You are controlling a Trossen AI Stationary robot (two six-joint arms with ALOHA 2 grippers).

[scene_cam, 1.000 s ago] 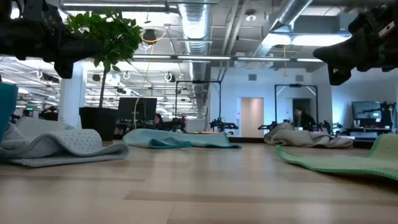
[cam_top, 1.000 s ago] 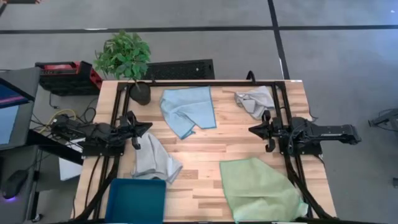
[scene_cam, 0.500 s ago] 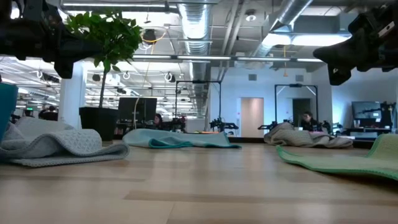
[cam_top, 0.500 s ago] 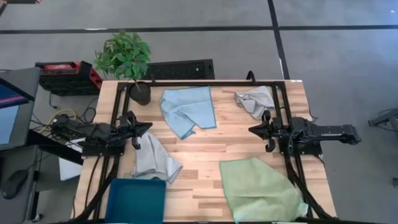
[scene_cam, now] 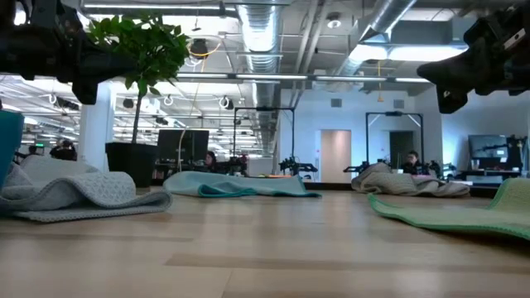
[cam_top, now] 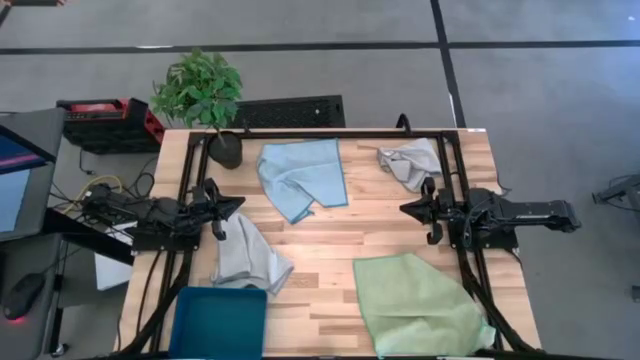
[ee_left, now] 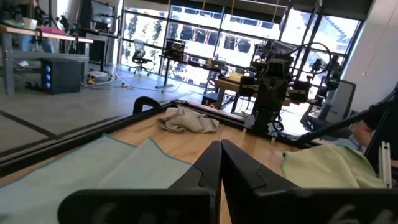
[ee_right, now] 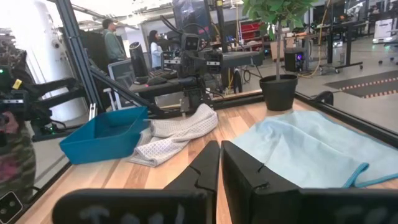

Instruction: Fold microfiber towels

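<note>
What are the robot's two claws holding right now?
Nothing. The left gripper hangs shut and the right gripper slightly open, both empty above the table; all the towels lie loose on it.

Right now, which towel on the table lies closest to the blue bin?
The grey towel beside the left gripper; its lower edge meets the blue bin. The other grey, light blue and green towels lie farther off.

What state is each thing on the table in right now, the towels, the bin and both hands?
light blue towel: lying loose, one corner turned over, unfolded
grey towel by the left hand: rumpled, unfolded
grey towel at the far right corner: crumpled in a heap
light green towel: spread mostly flat, unfolded
teal bin: upright, nothing in it
left hand: shut, holding nothing
right hand: slightly open, holding nothing
</note>
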